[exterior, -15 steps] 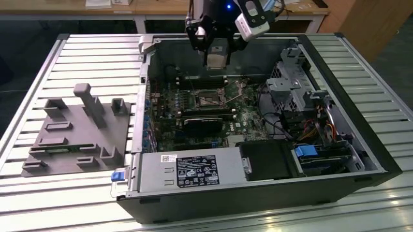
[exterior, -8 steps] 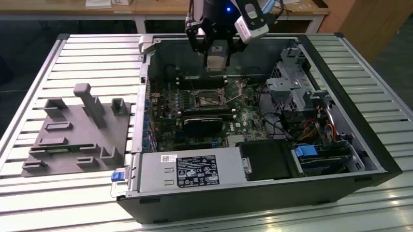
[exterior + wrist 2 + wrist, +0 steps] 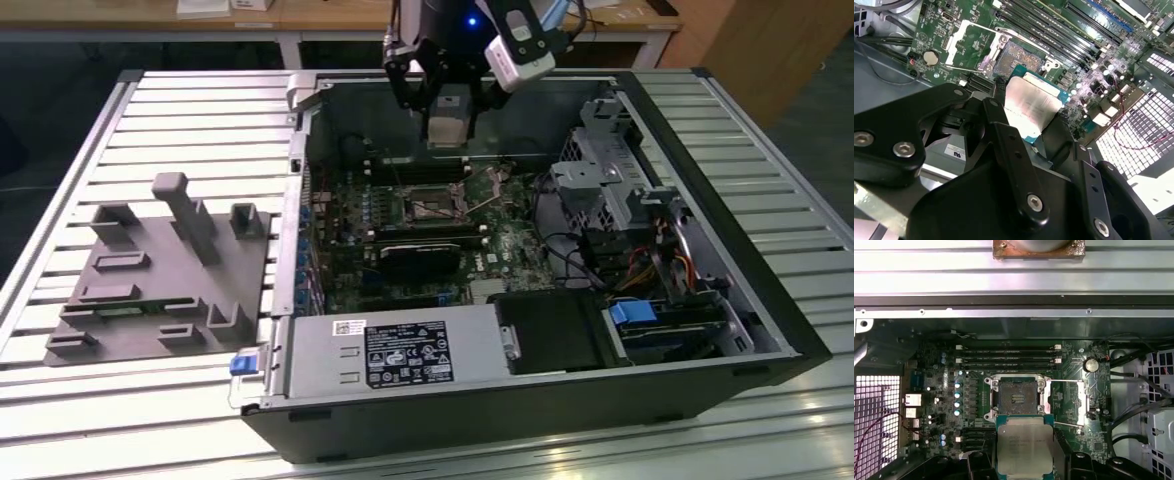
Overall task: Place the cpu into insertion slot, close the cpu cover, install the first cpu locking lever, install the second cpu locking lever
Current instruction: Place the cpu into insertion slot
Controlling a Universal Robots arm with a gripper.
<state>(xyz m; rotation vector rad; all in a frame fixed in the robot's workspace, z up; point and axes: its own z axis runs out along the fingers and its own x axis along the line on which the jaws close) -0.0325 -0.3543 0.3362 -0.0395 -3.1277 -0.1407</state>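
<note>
Slatted metal tabletop [image 3: 80,150] carries an open computer case [image 3: 534,420] lying on its side, with a grey fixture block [image 3: 160,270] on the exterior view's left. Inside the case the green circuit board [image 3: 521,250] faces up. The gripper [image 3: 447,128] hangs over it, its fingers clamped on the cpu [image 3: 1024,447], which sits above the board and just beside the insertion slot [image 3: 1017,398], which has long memory slots [image 3: 1006,356] on both sides. The cpu cover [image 3: 955,45] is swung open and lies off to one side, so the brownish pin field is bare.

The step in hand appears to be the placing of the chip. To do it well, the chip likely wants to be kept level, brought squarely over the frame and lowered straight, since sliding it sideways could bend pins.

The cpu lies flat, its dull metal top toward the wrist cameras. It is near enough square that no long axis stands out, and its edges run roughly parallel to the socket frame.
</note>
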